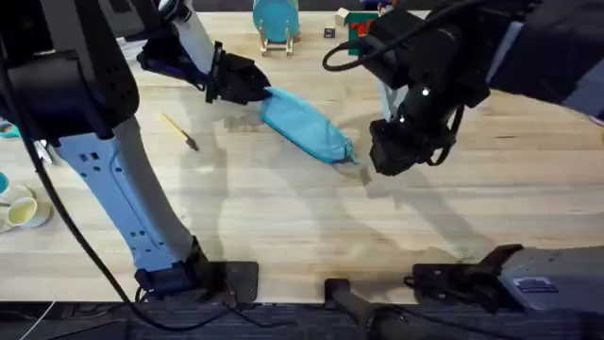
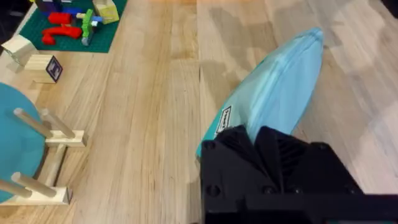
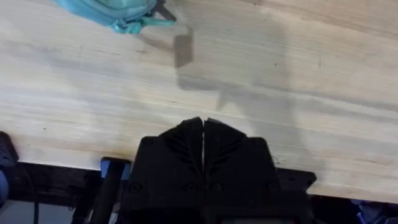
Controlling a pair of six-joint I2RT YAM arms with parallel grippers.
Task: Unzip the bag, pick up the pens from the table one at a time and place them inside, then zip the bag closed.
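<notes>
While left claw (image 2: 268, 140) pinches bag (image 1: 302, 126), right claw (image 3: 203, 134) closed, table (image 1: 283, 217) pale planks.

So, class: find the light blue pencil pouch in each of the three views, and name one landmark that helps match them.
Overhead: the pouch lies centre, slanting between both grippers.
Left wrist: the pouch is at right, above the left gripper, which is clamped on its end.
Right wrist: its end is at the top edge.
Shared landmark: the pale plank table.

— What lies at the far edge?
— A green mat (image 2: 68, 28) with coloured blocks, and a teal disc (image 1: 276, 19) on its wooden stand.
— And the light?
— Soft shadows.
</notes>
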